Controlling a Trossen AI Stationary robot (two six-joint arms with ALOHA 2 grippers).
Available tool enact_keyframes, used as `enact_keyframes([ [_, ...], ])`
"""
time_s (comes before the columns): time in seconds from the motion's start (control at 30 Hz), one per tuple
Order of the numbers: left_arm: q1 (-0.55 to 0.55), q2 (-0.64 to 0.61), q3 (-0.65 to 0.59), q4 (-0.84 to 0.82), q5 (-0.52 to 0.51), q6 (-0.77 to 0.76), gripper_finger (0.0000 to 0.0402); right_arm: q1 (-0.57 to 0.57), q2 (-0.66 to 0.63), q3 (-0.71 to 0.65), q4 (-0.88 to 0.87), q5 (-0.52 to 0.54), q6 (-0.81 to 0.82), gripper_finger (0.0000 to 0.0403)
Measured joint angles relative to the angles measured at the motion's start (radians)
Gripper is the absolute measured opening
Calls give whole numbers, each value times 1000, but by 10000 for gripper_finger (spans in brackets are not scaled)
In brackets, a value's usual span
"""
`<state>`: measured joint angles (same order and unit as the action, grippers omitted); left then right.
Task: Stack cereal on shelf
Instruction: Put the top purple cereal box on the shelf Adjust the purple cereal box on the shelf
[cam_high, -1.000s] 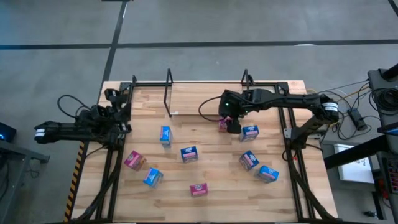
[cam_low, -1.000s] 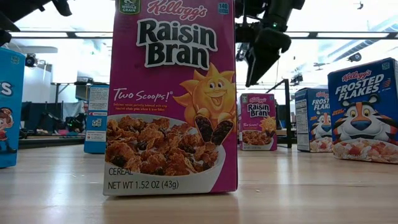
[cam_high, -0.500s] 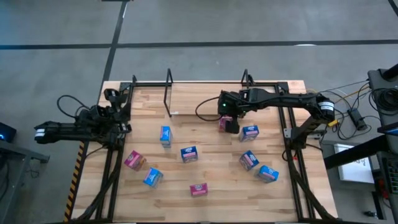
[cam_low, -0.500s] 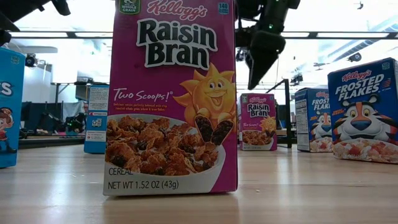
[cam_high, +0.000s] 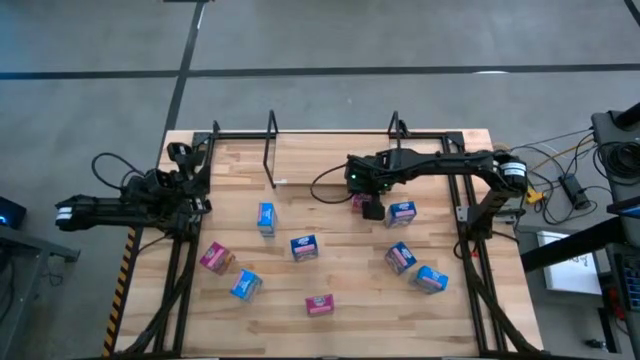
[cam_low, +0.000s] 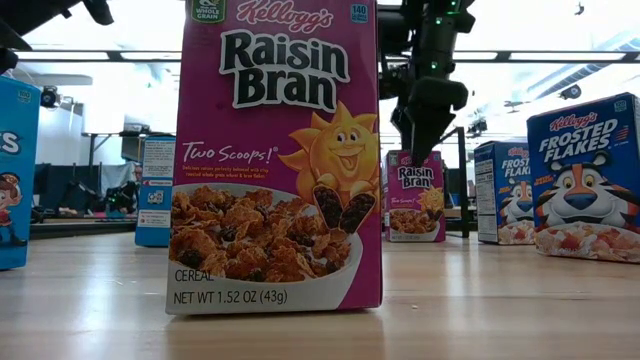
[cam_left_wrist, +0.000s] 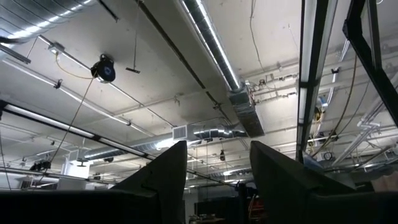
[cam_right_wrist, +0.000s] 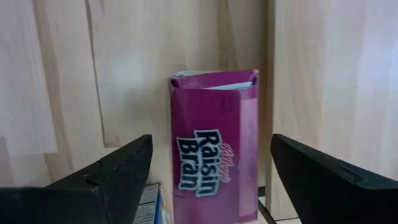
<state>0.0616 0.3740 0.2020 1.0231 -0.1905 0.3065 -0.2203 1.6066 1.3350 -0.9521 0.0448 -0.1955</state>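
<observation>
Nine small cereal boxes show on the wooden table, none of them on the shelf — a rack of thin black posts at the far edge, with nothing on it. Blue boxes stand at and; pink ones at and. Another pink box, marked Raisin Bran, stands upright on the table directly under the right gripper.

The right arm reaches in from the table's right side toward its middle, its wrist turned straight down. The right gripper's fingers are spread wide, one on each side of the pink box and clear of it — nothing is grasped.

The left gripper waits at the table's left edge, aimed up at the ceiling, fingers parted and empty.
</observation>
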Motion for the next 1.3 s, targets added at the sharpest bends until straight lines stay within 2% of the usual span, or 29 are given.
enact_keyframes([
  [0.33, 0, 1, 0, 0, 0, 0, 159, 0, 1, 0, 1, 0, 2, 220],
  [0.57, 0, 1, 0, 0, 0, 0, 159, 0, -1, 7, 0, -2, 17, 183],
  [0.93, 0, 1, 0, 0, 0, 0, 159, 11, 4, 166, 12, -53, 41, 173],
  [1.07, 0, 0, 0, 1, 0, 0, 159, 5, 34, 253, 53, -38, -19, 171],
  [1.17, 0, -2, 0, 3, 0, 0, 159, -11, 73, 330, 49, 8, -79, 171],
  [1.3, 0, -6, 0, 3, 0, 2, 159, -51, 139, 441, 9, 11, -158, 171],
])
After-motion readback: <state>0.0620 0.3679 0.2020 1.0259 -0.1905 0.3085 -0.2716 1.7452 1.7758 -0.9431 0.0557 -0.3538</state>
